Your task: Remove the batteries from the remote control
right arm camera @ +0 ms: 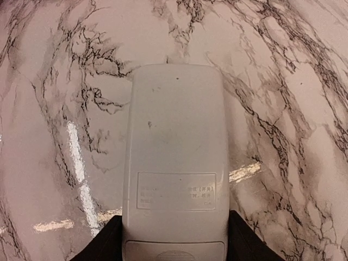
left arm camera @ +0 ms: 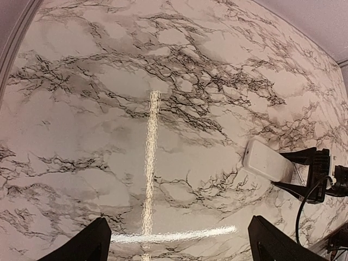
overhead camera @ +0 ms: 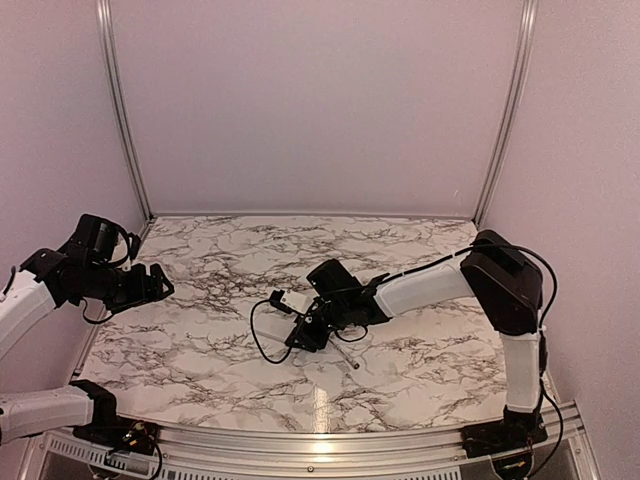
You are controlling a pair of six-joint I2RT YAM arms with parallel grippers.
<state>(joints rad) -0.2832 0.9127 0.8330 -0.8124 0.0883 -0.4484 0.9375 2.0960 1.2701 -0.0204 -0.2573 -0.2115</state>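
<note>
The remote control is a flat white bar lying back side up, with a faint label panel and a cover seam near my right fingers. My right gripper is shut on its near end, one black finger pressed to each long side. From above, the remote control sticks out to the left of the right gripper, low over the table's middle. My left gripper hovers open at the far left with nothing in it. In the left wrist view the remote control lies ahead and to the right of the left gripper. The batteries are hidden.
A thin pale rod with a dark tip lies on the marble table just in front of the right gripper. A black cable loops beside the right wrist. Plain walls with metal corner posts enclose the back and sides.
</note>
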